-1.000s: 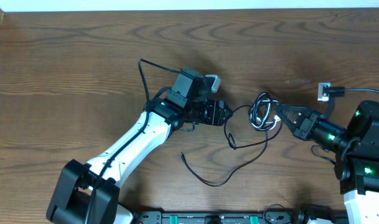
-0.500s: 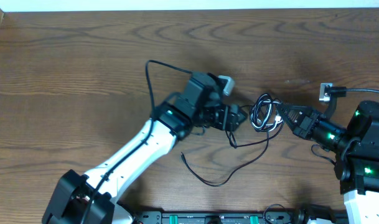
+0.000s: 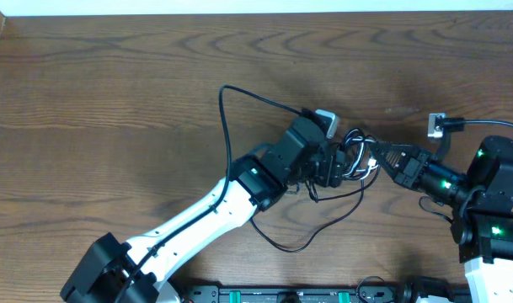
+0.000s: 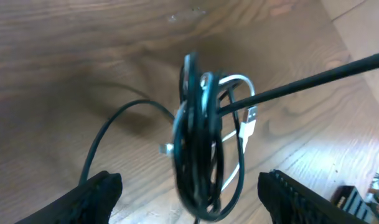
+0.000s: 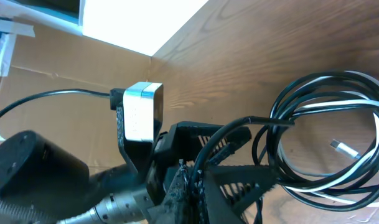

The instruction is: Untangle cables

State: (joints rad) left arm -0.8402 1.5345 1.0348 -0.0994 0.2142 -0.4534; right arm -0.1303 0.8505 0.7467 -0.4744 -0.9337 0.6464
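Little is undone: the cables [image 3: 355,158] form a coil with long loose ends, pinched by the closed right claw [image 3: 379,156]. The left claw [image 4: 190,180], wide, straddles it.

Soft, even light falls from above on the brown counter [image 3: 113,84] in the overhead view, which is sharp throughout. The left arm [image 3: 205,210] throws only a faint shadow, and green lamps [image 3: 446,183] glow on the right arm [image 3: 492,194]. A white strip [image 3: 239,7] along the top edge is blown out. In the left wrist view the cables [image 4: 198,143] are smeared by blur, a dim shadow lies on the wood to their left, and pale glare washes the lower right. In the right wrist view a white patch [image 5: 139,18] at the top is overexposed, while the right tool [image 5: 195,180] is dark and soft, too close for focus.
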